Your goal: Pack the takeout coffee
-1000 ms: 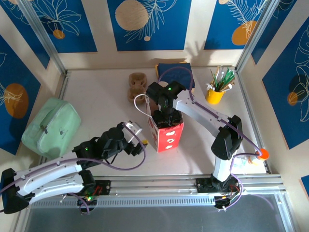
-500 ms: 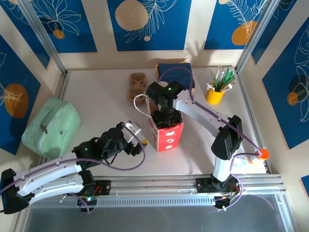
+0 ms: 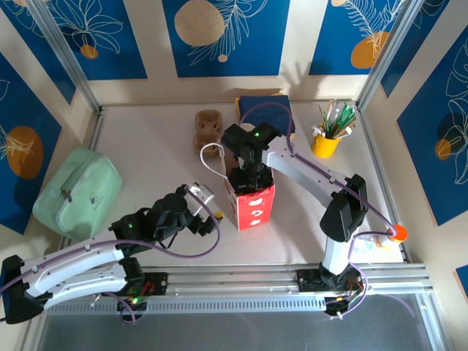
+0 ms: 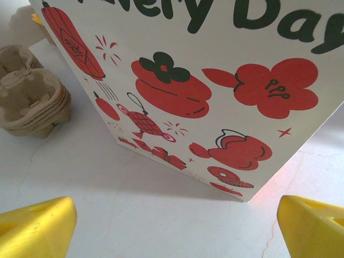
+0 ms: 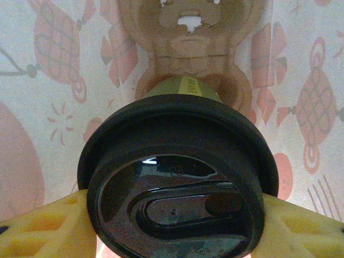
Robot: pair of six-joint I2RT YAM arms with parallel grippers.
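Setting: robot lab test cell, probably dressed as a café counter. Evidence: slotted aluminium frame posts (image 3: pixel 69 62) around a white table (image 3: pixel 146 153). Left arm (image 3: pixel 80 267) and right arm (image 3: pixel 307 172) bolted to a rail (image 3: pixel 241 276) at its near edge. Printed leaf panels (image 3: pixel 219 29) as walls. Props: yellow cup of straws (image 3: pixel 325 145) by the far right corner, cardboard cup carriers (image 3: pixel 208 128), printed paper bag (image 3: pixel 252 206).
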